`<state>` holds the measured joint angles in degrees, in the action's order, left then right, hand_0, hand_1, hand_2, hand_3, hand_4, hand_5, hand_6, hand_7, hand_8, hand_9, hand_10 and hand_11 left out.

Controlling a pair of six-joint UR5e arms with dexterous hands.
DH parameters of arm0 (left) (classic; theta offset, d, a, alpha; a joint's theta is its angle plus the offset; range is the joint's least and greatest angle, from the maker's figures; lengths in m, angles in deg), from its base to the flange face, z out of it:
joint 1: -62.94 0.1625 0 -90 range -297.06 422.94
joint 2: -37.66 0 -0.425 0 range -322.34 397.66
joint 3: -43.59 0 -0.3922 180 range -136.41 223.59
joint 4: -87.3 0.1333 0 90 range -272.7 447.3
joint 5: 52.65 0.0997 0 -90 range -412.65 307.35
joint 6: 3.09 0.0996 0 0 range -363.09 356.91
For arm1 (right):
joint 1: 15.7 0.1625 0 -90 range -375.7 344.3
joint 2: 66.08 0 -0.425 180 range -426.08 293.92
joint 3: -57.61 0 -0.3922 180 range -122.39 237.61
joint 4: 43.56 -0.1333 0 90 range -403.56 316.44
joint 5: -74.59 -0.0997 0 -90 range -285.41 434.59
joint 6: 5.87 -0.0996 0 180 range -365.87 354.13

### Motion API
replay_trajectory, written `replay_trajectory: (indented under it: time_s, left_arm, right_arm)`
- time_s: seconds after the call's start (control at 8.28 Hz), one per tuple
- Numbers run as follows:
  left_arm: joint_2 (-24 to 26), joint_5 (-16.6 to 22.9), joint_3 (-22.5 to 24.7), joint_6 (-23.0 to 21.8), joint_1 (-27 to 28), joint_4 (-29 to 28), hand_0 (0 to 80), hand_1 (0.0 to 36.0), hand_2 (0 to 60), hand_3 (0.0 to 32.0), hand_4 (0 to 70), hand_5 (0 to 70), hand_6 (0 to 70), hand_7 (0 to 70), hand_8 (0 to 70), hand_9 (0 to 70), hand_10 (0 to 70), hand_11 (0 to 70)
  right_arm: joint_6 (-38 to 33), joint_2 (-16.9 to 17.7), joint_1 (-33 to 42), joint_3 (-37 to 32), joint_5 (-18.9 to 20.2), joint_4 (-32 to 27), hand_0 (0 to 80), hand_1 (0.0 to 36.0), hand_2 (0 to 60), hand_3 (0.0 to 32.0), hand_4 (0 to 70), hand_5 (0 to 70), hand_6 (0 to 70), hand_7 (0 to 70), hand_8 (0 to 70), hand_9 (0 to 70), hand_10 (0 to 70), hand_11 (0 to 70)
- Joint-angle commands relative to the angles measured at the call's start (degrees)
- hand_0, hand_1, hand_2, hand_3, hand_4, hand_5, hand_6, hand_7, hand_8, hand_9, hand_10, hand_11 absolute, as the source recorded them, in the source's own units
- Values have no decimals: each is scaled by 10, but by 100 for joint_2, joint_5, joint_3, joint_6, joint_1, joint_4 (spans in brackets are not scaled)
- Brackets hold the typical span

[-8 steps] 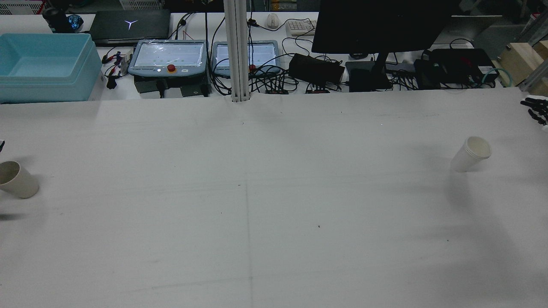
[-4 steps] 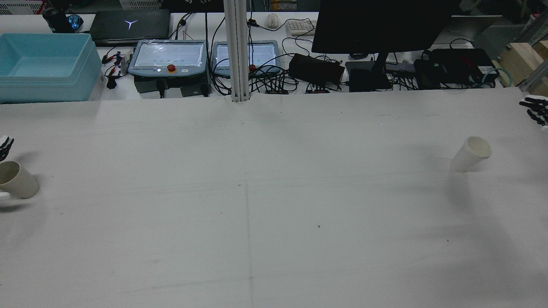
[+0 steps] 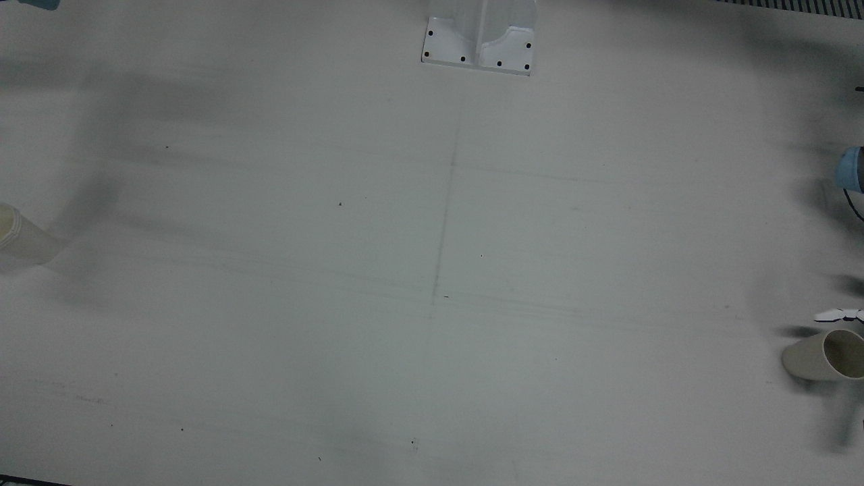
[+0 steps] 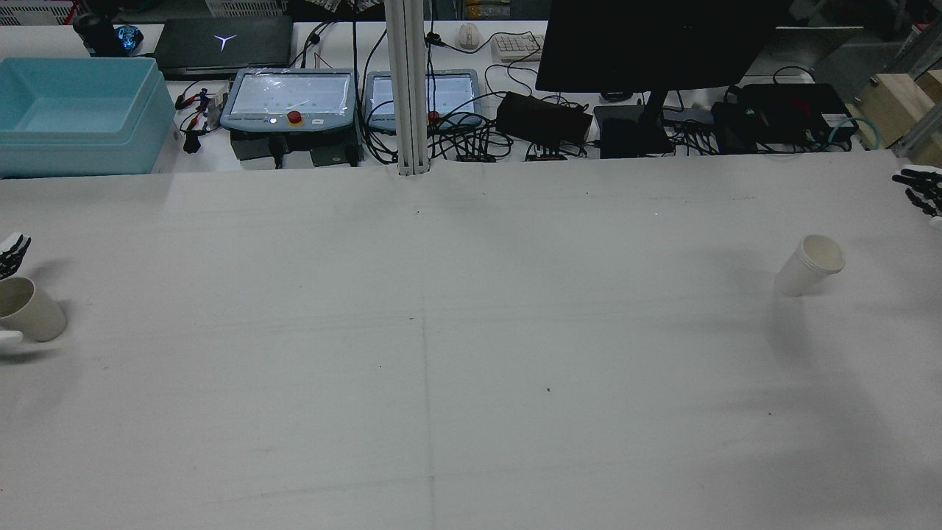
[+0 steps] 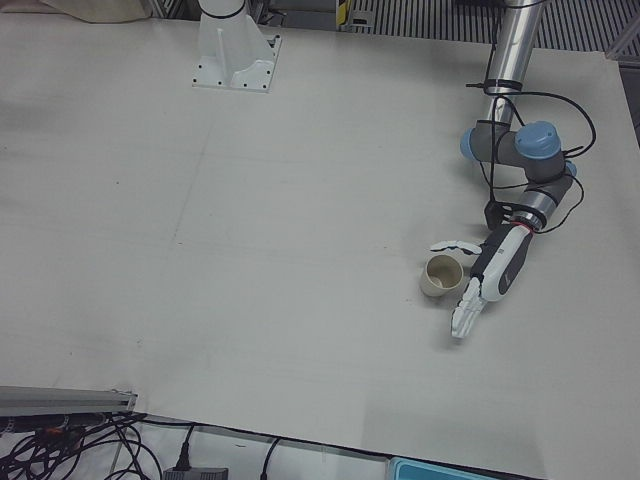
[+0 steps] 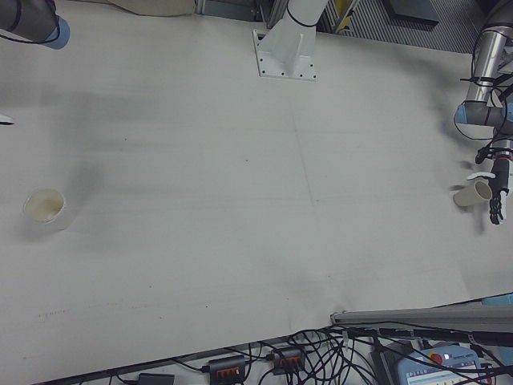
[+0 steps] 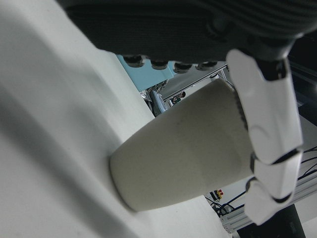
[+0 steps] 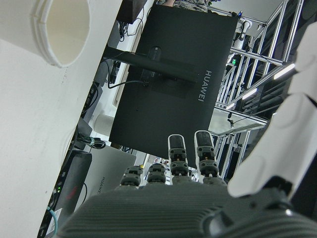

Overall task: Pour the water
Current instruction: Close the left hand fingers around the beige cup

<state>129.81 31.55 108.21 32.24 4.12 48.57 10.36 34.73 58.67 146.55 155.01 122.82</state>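
A wide stretch of bare white counter (image 4: 471, 353) lies between two paper cups, each set near a side edge. The beige cup (image 5: 441, 275) stands upright close to the counter's left edge, and the left robot hand (image 5: 490, 275) is placed just beside it with fingers (image 5: 466, 315) extended on one side and the thumb (image 5: 452, 245) reaching past the other; the hand is spread, and in the left hand view a fingertip lies very near the cup wall, though contact cannot be confirmed. The white cup (image 4: 809, 265) stands upright near the right edge, well apart from the right robot hand (image 4: 921, 193), whose dark fingers are seen spread at the frame's border with nothing between them. The whole middle of the counter is free, marked only by a faint seam line and small dark specks.

"HUAWEI" is read on the back of the black monitor (image 8: 173, 79) in the right hand view. A three-pointed logo is seen on the closed laptop (image 4: 224, 43).

Beyond the far edge, two teach pendants (image 4: 291, 99), a light blue bin (image 4: 81, 118), a keyboard (image 4: 517, 46), a mouse (image 4: 468, 34) and tangled cables are arranged on a second surface. A white post (image 4: 407, 85) rises at mid-edge. Aluminium framing is visible in the room behind.
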Motion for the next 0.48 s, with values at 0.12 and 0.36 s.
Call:
replay_trajectory:
  time_s: [0.12, 0.36]
  left_arm:
    - [101, -79, -3, 0, 177, 137, 473, 191, 193, 0, 0, 0, 0, 0, 0, 0, 0, 0]
    - [127, -123, -12, -9, 213, 146, 473, 189, 209, 0, 13, 111, 0, 0, 0, 0, 0, 0]
  right_arm:
    - [3, 0, -1, 0, 0, 0, 423, 95, 131, 0, 89, 227, 110, 219, 29, 78, 43, 71]
    - [3, 0, -1, 0, 0, 0, 423, 97, 136, 0, 88, 225, 110, 219, 31, 80, 44, 73]
